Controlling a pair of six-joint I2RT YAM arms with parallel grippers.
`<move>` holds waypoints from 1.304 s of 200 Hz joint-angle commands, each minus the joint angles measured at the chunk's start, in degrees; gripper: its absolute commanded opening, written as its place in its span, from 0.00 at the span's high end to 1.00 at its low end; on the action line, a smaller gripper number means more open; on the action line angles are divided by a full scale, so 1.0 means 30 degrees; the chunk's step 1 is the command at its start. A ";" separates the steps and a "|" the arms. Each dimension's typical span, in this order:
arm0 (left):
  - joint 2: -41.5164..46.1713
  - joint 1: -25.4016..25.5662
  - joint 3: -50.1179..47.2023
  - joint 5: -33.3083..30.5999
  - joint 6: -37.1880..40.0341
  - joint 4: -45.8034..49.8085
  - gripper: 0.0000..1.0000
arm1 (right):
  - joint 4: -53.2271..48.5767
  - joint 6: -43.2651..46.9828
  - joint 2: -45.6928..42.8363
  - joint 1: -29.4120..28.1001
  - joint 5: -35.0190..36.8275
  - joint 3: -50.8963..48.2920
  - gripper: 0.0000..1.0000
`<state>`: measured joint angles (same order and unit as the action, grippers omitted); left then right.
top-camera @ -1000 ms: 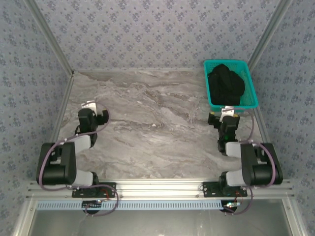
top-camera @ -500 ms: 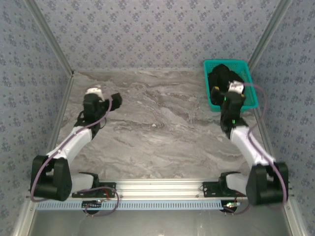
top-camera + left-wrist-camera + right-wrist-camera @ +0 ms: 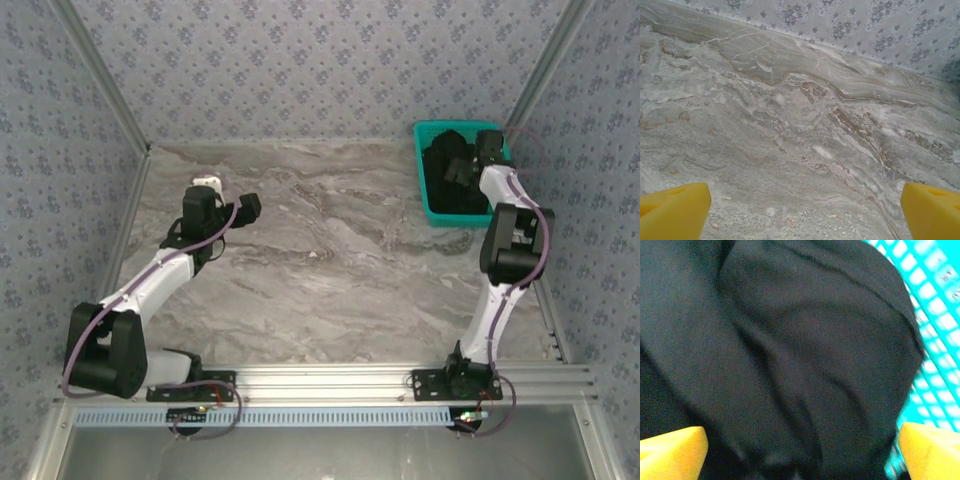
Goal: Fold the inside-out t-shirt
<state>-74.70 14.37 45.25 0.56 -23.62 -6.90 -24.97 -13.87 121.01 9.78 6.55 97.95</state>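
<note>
Two yellow fingertips of the right gripper are standing wide apart in the right wrist view, closing on nothing. Directly between and ahead of them, the inside-out t-shirt is lying as a crumpled mass of black cloth with soft folds running across it. To the right of that gripper, the teal mesh wall of the basket is curving around the cloth. In the top external view the right gripper is hovering over the basket, with the t-shirt bunched inside it just beside the claw; whether the fingers are touching the cloth cannot be told. The left gripper is likewise holding its jaws spread, its yellow pads sitting at the lower corners of the left wrist view with nothing between them. Beneath and ahead of it, the grey marbled table is stretching away to the patterned wall. Seen from above, the left gripper is hanging over the table, well apart from the basket, which is sitting far to that gripper's right.
</note>
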 commanded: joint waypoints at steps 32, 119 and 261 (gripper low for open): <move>0.0545 0.0014 0.0212 -0.0870 -0.0009 0.0971 0.02 | -0.5713 -0.1932 0.6219 0.0323 -0.3302 0.8302 0.20; 0.3596 0.0124 -0.1169 -0.0612 -0.1137 0.1658 0.02 | 0.7043 -0.5525 -0.7676 -0.0016 -0.7784 -0.0322 1.00; 0.7726 0.0219 -0.2414 -0.5284 -0.1045 0.3582 0.02 | 0.4260 -0.1897 -1.0486 -1.2467 -0.7335 0.1454 0.99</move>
<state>-54.28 14.92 38.87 -8.58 -26.68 0.25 -8.49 -18.00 85.52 -28.10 -16.10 99.59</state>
